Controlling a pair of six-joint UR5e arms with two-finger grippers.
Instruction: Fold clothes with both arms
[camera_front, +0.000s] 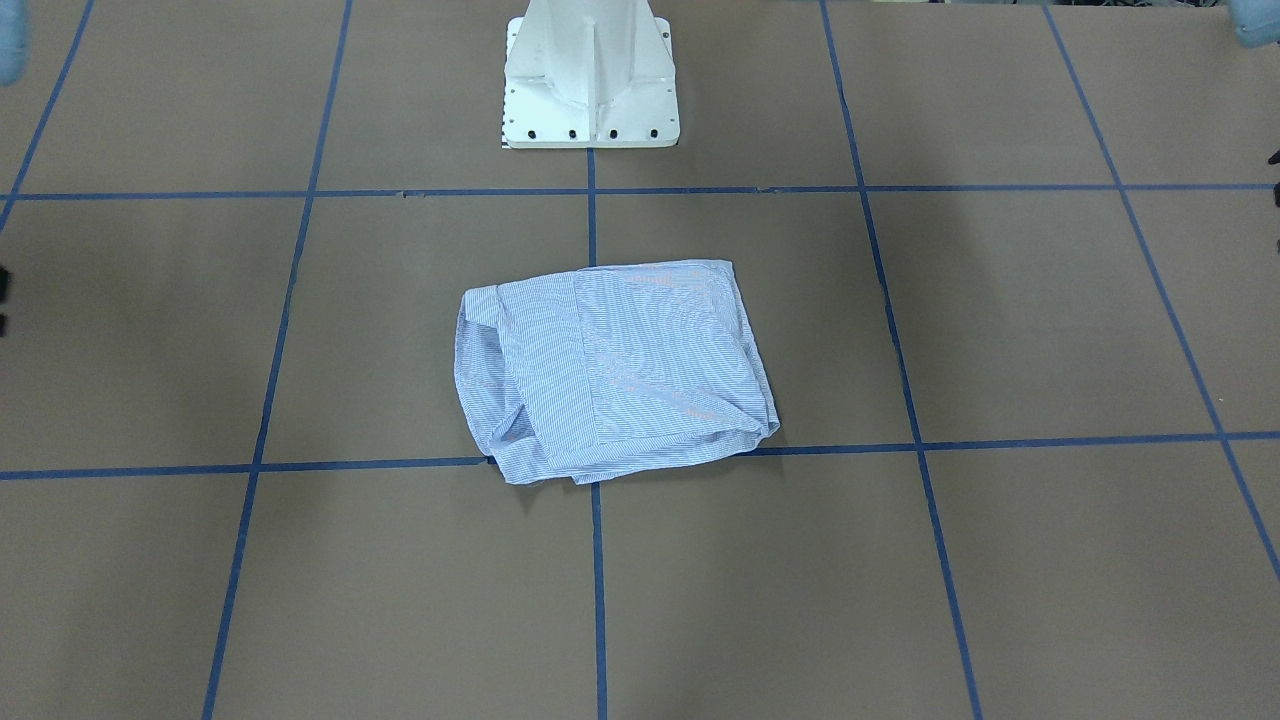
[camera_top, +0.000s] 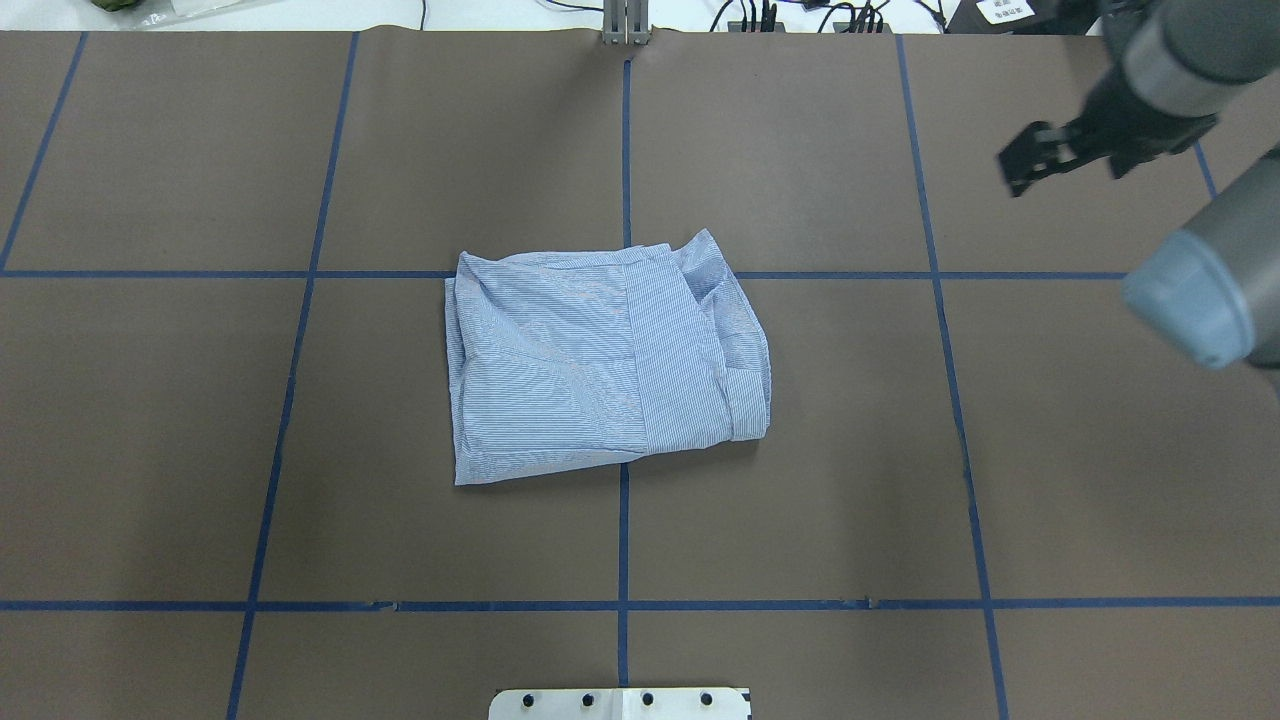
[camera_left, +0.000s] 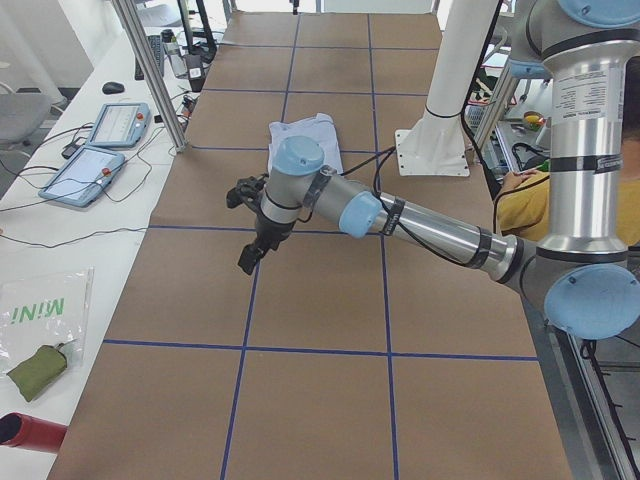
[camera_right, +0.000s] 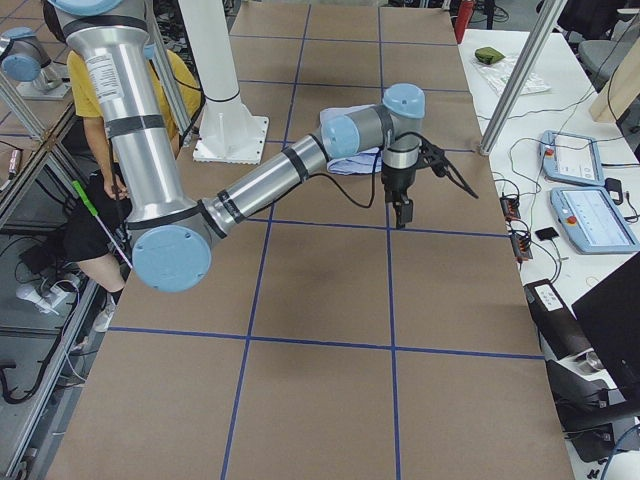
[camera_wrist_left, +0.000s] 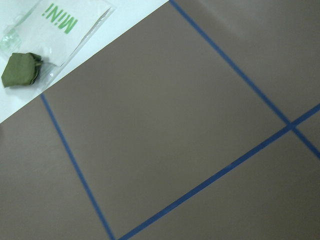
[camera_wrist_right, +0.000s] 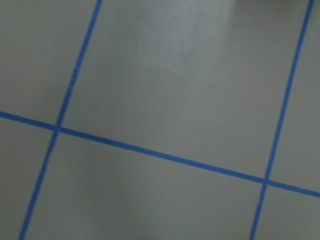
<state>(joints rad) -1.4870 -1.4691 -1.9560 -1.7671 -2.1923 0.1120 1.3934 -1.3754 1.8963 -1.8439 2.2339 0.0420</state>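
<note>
The clothes are one light blue striped shirt (camera_top: 600, 360), folded into a rough rectangle in the middle of the table (camera_front: 620, 370); it also shows small in the side views (camera_left: 300, 135). My right gripper (camera_top: 1025, 160) hangs above the table far to the shirt's right, apart from it, its fingers spread and holding nothing; the side view shows it pointing down (camera_right: 400, 212). My left gripper (camera_left: 250, 258) hovers over bare table well away from the shirt, seen properly only from the side, and it is open. Both wrist views show brown table and blue tape, the left one also the edge of the white side bench with the green pouch and a plastic bag.
The white pedestal base (camera_front: 590, 90) stands at the robot's edge of the table. A side bench holds two tablets (camera_left: 100, 150), a green pouch (camera_wrist_left: 20, 70) and cables. A person in a yellow top (camera_right: 110, 120) sits behind the robot.
</note>
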